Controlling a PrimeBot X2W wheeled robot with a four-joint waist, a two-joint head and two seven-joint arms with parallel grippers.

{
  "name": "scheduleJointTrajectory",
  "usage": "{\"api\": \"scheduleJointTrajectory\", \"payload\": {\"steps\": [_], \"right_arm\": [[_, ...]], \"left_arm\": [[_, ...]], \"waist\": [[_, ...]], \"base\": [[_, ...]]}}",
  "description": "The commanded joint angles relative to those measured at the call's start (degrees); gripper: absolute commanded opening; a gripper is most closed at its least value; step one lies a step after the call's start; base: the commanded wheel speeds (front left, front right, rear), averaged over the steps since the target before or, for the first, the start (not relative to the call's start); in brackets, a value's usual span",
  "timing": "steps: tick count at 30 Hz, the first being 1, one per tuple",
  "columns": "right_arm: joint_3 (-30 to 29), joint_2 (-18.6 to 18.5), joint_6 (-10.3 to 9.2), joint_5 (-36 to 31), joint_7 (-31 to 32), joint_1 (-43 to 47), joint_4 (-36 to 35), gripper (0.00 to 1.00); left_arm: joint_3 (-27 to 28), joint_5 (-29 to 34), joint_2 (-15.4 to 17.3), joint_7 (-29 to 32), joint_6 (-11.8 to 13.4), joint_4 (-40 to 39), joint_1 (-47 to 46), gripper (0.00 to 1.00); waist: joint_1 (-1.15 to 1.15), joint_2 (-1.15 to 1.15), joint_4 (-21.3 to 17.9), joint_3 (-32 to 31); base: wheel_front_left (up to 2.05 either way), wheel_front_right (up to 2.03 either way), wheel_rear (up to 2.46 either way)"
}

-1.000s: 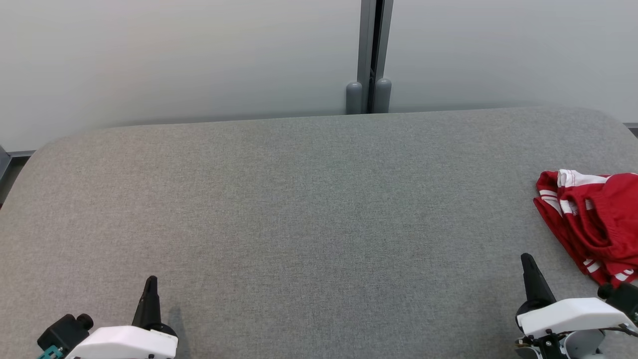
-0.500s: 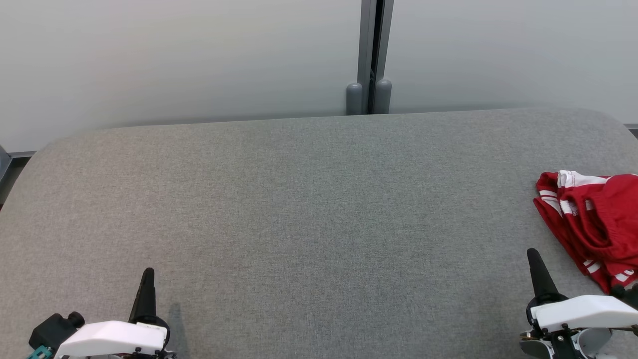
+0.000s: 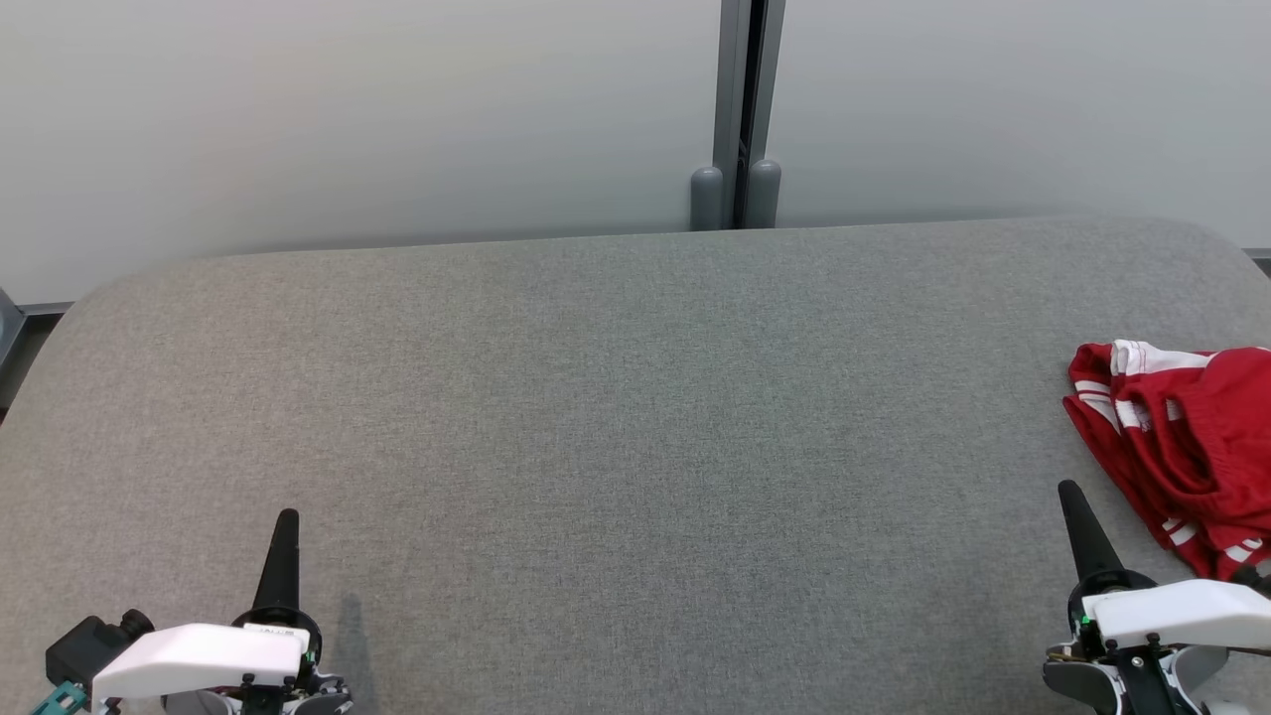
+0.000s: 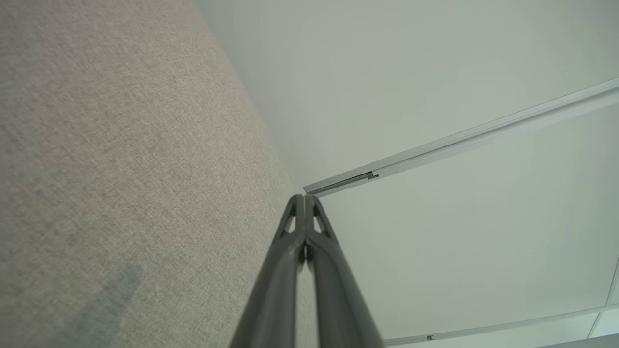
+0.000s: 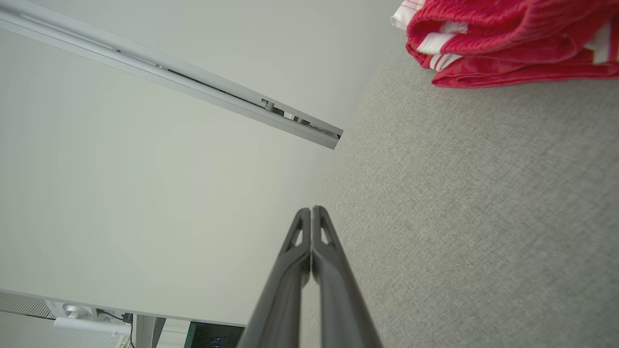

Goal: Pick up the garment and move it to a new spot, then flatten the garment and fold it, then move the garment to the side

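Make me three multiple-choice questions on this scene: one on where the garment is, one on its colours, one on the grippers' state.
1. Where on the grey surface is the garment? A) centre B) robot's right edge C) robot's left edge
2. Its colours? A) blue, yellow B) black C) red, white
3. The left gripper and right gripper are: A) both shut, empty B) both open C) gripping the garment

B: head view shows it there. C: red cloth, white stripes. A: wrist views show fingers pressed together, holding nothing.
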Motion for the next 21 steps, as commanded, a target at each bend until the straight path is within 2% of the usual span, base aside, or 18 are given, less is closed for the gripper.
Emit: {"api": "scheduleJointTrajectory", "payload": {"steps": [1,21], "right_arm": [[-0.4,-0.5,0.01,1.6,0.5,0.0,-1.1,0.0],[-1.5,-0.7,0.01,11.7,3.1,0.4,-3.6,0.0]], "left_arm": [[0.4,-1.5,0.4,0.4,-0.5,-0.9,-1.4,0.0],[1.3,-11.4,0.5,3.0,-1.5,-2.9,-2.0,0.0]], "waist": [[0.0,0.0,0.0,0.0],[0.0,0.0,0.1,-0.2]], "base": [[0.0,0.0,0.0],[0.0,0.0,0.0]]}}
